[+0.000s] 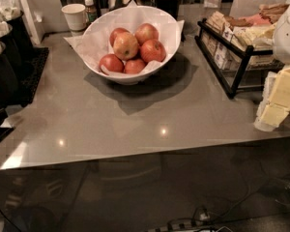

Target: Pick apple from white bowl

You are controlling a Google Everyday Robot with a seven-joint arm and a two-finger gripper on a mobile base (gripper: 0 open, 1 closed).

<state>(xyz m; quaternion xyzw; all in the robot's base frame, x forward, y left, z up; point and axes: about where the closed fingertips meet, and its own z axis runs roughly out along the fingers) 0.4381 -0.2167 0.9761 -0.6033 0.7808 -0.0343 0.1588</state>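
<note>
The job now is to get to the apple, so the gripper (276, 103) has to set off from where it hangs, to the right of the white bowl (128, 79), nearer to us than the bowl and well apart from it. It should go left over the bare grey surface (135, 124) and rise high enough to clear the front rim of the white bowl, because a bump there could push the bowl. The apple (125, 45) sits on top of the pile in the middle of the white bowl, with red apples (153, 50) touching it on most sides, so I think coming straight down from above is best. The jaws should be wide, slip down two sides of the apple, then squeeze softly, since a round smooth apple can roll away. Lift straight up so the white paper (99, 42) in the bowl is not dragged along. The gripper looks tilted at the edge of the view, with a white part of the arm (287, 28) above and behind it, right of the white bowl. I cannot tell if the jaws are open or closed.
</note>
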